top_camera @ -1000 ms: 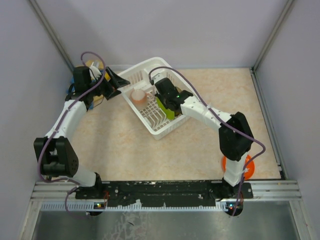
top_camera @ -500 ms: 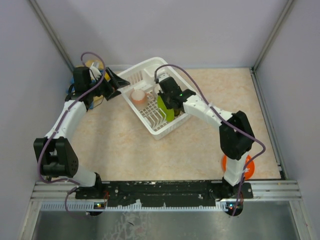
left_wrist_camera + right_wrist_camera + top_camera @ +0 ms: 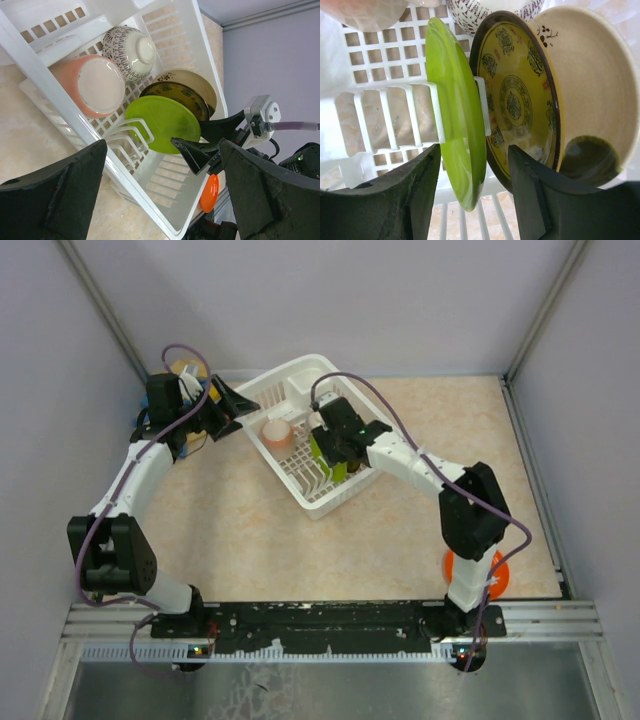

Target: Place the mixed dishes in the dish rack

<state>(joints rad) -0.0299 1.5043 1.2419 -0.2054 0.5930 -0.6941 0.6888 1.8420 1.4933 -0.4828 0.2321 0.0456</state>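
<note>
Right hand (image 3: 475,149): over the dish rack (image 3: 285,380), fingers spread to either side of the lime-green plate (image 3: 455,115). The gap looks wider than the rim. The left finger sits very close to the plate's face; I cannot tell if they touch. Reads as not pinching.

Lime-green plate: on edge in a rib slot. Behind it, also on edge, the brown-yellow plate (image 3: 520,100), then the cream plate (image 3: 592,85) with its dark patch low down.

Also in the rack: pink cup (image 3: 92,82) and patterned bowl (image 3: 129,51), side by side toward the left arm's end.

Left hand (image 3: 228,410): just beside the rack's left wall, fingers wide apart, nothing between them.

Outstanding: orange plate (image 3: 209,192), on the tabletop (image 3: 250,530) at the near right, close to the right arm's (image 3: 465,515) base. From the right hand it lies well back toward the near edge and off to the right. The right arm is plainly the nearer; the left is far across.

Poor view: the overhead camera shows the orange plate half covered by the right arm. The left wrist camera gives only a thin sliver. It is probably lying flat, but which part of the rim is free to grasp is unclear.
</note>
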